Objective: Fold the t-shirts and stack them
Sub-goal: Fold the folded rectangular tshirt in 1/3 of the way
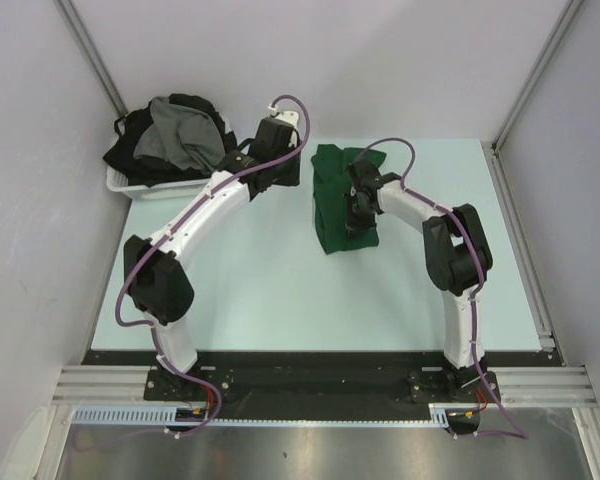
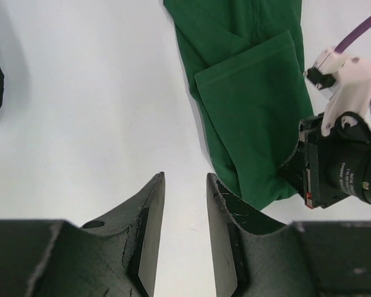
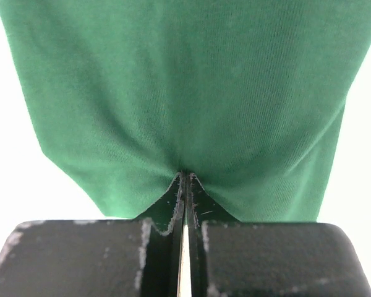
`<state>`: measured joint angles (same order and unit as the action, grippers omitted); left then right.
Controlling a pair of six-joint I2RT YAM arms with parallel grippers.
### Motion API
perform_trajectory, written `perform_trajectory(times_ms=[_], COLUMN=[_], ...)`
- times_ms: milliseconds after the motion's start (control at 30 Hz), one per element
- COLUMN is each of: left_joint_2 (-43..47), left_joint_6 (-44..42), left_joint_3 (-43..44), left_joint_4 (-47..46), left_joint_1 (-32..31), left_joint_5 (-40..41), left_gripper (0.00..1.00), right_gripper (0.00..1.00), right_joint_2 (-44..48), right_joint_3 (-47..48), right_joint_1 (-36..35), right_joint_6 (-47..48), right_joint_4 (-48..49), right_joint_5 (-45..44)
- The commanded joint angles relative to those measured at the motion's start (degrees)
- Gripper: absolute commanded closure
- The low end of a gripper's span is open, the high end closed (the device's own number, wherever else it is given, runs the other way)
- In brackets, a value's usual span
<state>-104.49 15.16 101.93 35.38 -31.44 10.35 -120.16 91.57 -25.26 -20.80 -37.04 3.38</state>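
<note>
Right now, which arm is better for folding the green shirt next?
Probably the right. The right gripper is shut on the green shirt, pinching its cloth. The left gripper is open and empty, over the table beside the shirt.

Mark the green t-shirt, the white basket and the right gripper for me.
green t-shirt (image 1: pixel 330 195): top external view, on its bare left half.
white basket (image 1: pixel 130 188): top external view, on the near rim.
right gripper (image 3: pixel 184 178): right wrist view, between the fingertips, pinched shut on the shirt.
</note>
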Motion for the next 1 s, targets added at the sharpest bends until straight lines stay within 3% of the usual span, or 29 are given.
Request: perform_trajectory(times_ms=[0,200,733,967], left_joint_2=[2.2,1.4,6.4,6.2], left_joint_6=[1.3,1.6,2.0,2.9], left_joint_3=[0.4,1.6,-1.5,-1.8], left_joint_4=[0.0,0.3,3.5,3.7], left_joint_1=[-0.6,-1.5,-2.8,-4.0], left_joint_5=[0.1,-0.2,1.5,0.5], left_gripper=[0.62,0.62,0.63,0.63], right_gripper=[1.0,1.0,1.0,1.0], right_joint_2=[4.0,1.6,-5.4,-3.3], right_joint_3=[8.6,17.2,8.2,6.7], right_joint_1=[1.2,2.3,3.7,3.7], right_joint_6=[2.2,4.2,2.9,3.0], right_joint_4=[-4.1,-8.1,-5.6,-5.1], right_joint_5=[-1.6,-2.9,-3.4,-3.4])
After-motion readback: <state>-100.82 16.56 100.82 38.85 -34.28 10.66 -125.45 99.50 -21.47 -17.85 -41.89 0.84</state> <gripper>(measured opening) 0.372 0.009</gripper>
